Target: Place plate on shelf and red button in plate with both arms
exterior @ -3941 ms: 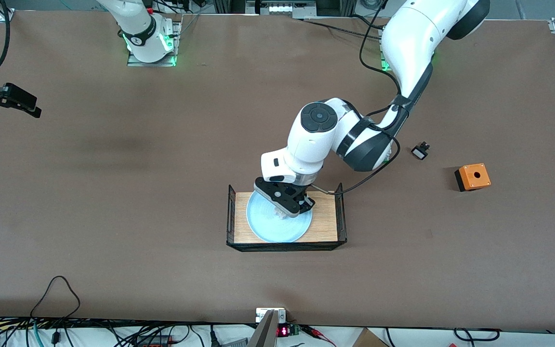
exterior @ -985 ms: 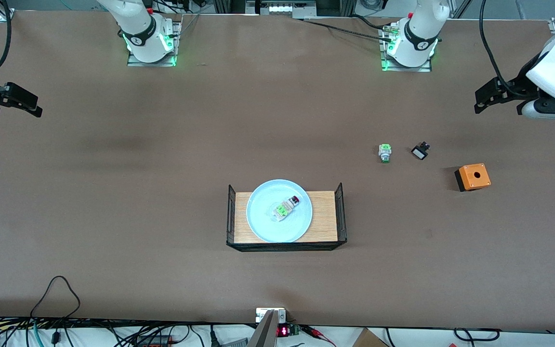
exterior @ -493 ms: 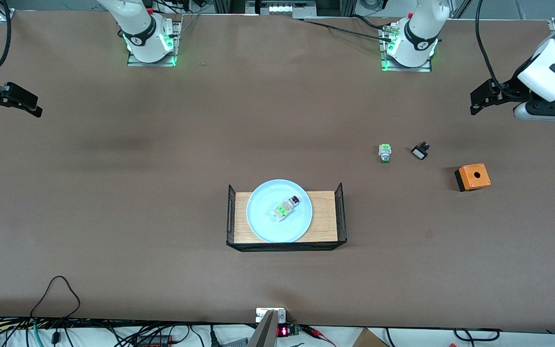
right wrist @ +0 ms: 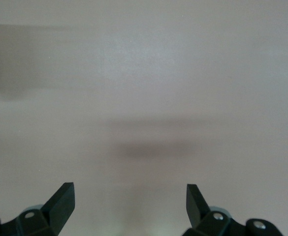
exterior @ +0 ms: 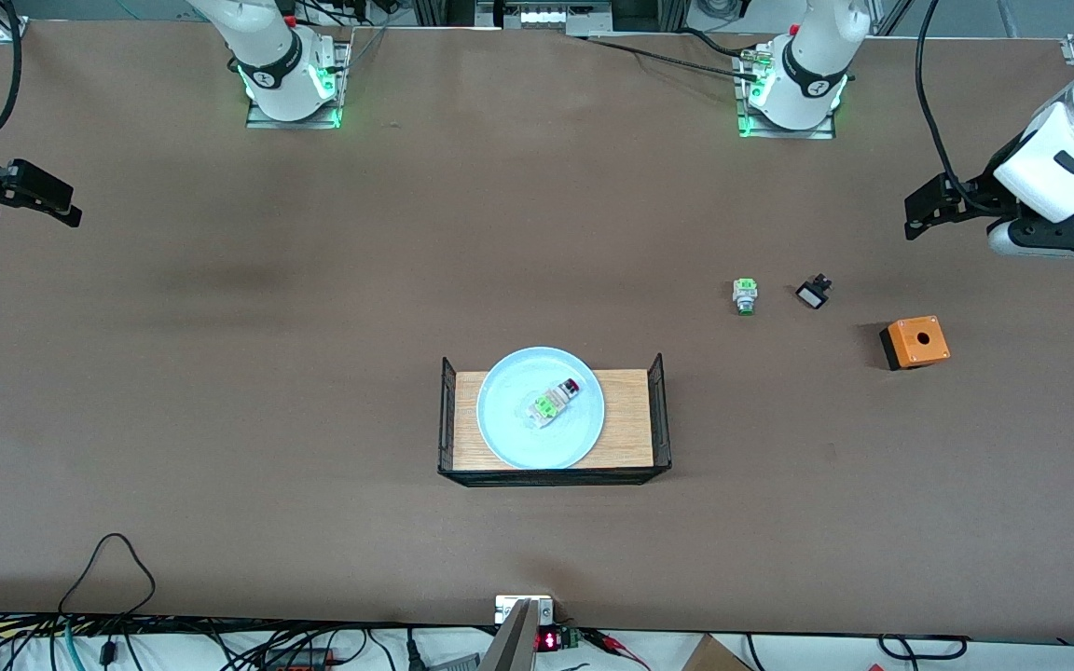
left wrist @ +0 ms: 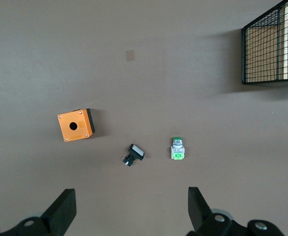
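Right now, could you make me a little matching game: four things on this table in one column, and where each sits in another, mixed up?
Things:
1. red button
2. plate
3. orange box
4. black switch

Places:
A. between the green-capped switch and the orange box
B. on the plate
C. on the wooden tray
D. nearest the left arm's end

Pairs: 1-B, 2-C, 3-D, 4-A

A wide brown table (exterior: 313, 373) fills the view under even light. Cables (exterior: 108, 643) lie along its near edge, over a white strip.
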Controlling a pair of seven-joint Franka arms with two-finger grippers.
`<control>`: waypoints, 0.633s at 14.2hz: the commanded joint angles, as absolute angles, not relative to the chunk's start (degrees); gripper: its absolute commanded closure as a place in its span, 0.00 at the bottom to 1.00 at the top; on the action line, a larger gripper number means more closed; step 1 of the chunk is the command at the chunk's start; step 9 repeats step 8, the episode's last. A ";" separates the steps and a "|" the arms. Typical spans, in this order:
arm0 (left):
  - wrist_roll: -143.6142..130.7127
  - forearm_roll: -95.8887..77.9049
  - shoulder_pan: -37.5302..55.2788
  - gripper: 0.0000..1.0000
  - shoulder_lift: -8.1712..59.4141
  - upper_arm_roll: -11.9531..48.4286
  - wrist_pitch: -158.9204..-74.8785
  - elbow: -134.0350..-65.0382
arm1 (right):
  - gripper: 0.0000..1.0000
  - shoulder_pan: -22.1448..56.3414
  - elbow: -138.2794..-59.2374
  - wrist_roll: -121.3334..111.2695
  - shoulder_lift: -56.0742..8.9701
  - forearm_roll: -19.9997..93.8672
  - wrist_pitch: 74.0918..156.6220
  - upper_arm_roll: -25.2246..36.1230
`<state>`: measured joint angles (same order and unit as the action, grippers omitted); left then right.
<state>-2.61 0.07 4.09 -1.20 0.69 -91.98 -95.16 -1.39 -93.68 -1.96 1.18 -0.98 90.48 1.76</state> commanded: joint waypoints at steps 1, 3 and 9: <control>-1.41 1.32 4.75 0.00 -0.53 -0.09 -91.41 -93.43 | 0.00 -1.76 -93.69 -1.93 1.76 -0.62 90.62 1.67; -1.41 1.23 4.75 0.00 -0.44 -0.09 -91.32 -93.43 | 0.00 -1.84 -93.69 -1.93 1.76 -0.62 90.53 1.84; -1.76 1.14 4.75 0.00 -0.26 -0.09 -91.32 -93.34 | 0.00 -1.67 -93.52 -2.02 1.76 -0.79 90.17 1.67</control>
